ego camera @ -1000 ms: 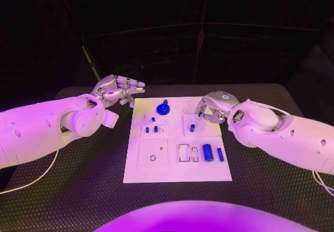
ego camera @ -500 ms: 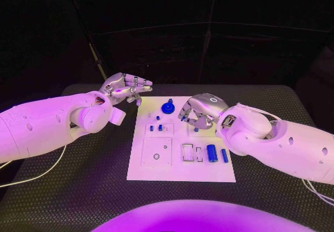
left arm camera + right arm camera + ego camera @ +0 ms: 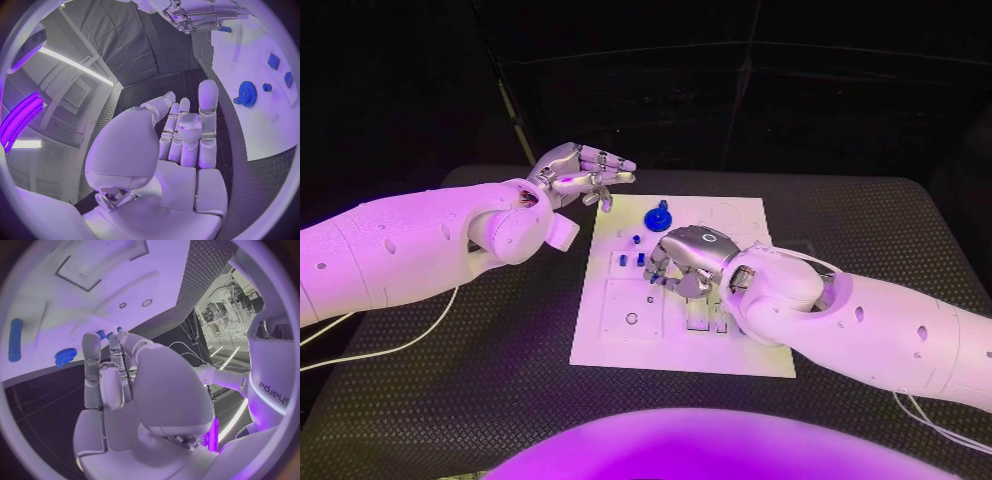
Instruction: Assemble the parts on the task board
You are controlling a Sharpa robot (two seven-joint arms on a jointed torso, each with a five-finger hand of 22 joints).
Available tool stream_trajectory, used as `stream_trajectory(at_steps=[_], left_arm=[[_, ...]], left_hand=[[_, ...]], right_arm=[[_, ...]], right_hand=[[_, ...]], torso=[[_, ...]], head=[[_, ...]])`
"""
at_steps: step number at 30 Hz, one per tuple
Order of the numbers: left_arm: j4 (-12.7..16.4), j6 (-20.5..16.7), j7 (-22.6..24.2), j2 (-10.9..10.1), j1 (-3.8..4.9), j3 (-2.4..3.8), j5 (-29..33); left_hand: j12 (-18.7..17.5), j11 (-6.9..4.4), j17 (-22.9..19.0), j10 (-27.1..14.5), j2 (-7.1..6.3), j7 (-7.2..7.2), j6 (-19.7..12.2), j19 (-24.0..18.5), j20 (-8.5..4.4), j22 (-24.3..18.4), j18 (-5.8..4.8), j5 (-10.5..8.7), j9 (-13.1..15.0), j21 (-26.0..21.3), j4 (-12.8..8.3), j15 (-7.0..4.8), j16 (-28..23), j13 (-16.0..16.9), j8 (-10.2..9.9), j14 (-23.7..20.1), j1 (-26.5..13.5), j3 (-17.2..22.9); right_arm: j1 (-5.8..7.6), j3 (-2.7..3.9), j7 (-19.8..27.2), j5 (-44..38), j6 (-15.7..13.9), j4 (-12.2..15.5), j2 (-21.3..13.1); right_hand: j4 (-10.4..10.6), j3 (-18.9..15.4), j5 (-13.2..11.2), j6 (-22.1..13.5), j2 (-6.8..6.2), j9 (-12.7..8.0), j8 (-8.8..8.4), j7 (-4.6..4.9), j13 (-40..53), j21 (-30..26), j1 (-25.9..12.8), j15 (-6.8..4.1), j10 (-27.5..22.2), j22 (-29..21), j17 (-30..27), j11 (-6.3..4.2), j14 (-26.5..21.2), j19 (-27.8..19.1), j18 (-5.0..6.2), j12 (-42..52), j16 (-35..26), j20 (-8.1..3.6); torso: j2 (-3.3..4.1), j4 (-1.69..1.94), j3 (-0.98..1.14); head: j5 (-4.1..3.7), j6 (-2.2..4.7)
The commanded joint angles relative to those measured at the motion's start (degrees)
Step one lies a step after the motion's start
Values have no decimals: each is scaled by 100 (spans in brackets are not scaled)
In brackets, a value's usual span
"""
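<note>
Hovering curled around a small peg over the board (image 3: 678, 345), the right hand (image 3: 687, 262) risked knocking the small pegs (image 3: 642, 260) underneath; left hand (image 3: 583, 173) empty, fingers loosely apart.

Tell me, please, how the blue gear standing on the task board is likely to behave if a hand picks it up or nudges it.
The blue gear looks rigid and probably light. Its toothed rim should give the fingers some grip. It seems to sit flat on the task board, so rolling seems unlikely.
</note>
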Motion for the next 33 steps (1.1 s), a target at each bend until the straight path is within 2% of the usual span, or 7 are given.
stream_trajectory(at_steps=[1, 3, 10, 33], left_arm=[[-1, 68, 41, 29, 17, 5, 42], [-2, 72, 41, 42, 20, 5, 42], [-7, 81, 40, 57, 25, 5, 42], [-25, 129, 24, 74, 33, 5, 42]], left_hand=[[-11, 12, -8, -32, 26, 2, -35, -30, 8, -9, 38, 20, -7, -34, -24, 17, -8, -7, -27, -25, -47, 0], [-11, 12, -8, -32, 26, 2, -35, -30, 8, -9, 38, 20, -7, -34, -24, 17, -8, -7, -27, -25, -47, 0], [-11, 12, -8, -32, 26, 2, -35, -30, 8, -9, 38, 20, -7, -34, -24, 17, -8, -7, -27, -25, -47, 0], [-5, 18, -13, -41, 36, 7, -40, -32, 14, -13, 38, 20, -5, -41, -13, 24, -7, -5, -28, -28, -66, -4]], right_arm=[[-25, -11, 52, -43, 226, -37, 60], [-44, -19, 43, -63, 259, -58, 93], [-81, -27, 26, -102, 324, -116, 152], [-132, -38, 60, -107, 542, -307, 256]], right_hand=[[-7, 36, 16, 15, -3, 4, -18, 7, 4, 10, -50, -16, 54, -5, 1, -27, 263, -50, -63, -31, 18, 6], [-7, 36, 16, 15, -3, 4, -18, 7, 4, 10, -50, -16, 54, -5, 1, -27, 263, -50, -63, -31, 18, 6], [-12, 39, 16, 11, 0, 3, -23, 9, 3, 10, -68, -14, 50, -7, 11, -25, 265, -54, -63, -37, 24, 8], [-25, 34, 7, 7, 14, 3, -34, 12, 5, 7, -144, -7, 41, -17, 13, -22, 265, -67, -62, -52, 29, 16]], torso=[[1, -3, 7], [3, -4, 8], [0, -8, 12], [-1, -5, 12]], head=[[65, -38], [102, -56], [150, -99], [203, -166]])
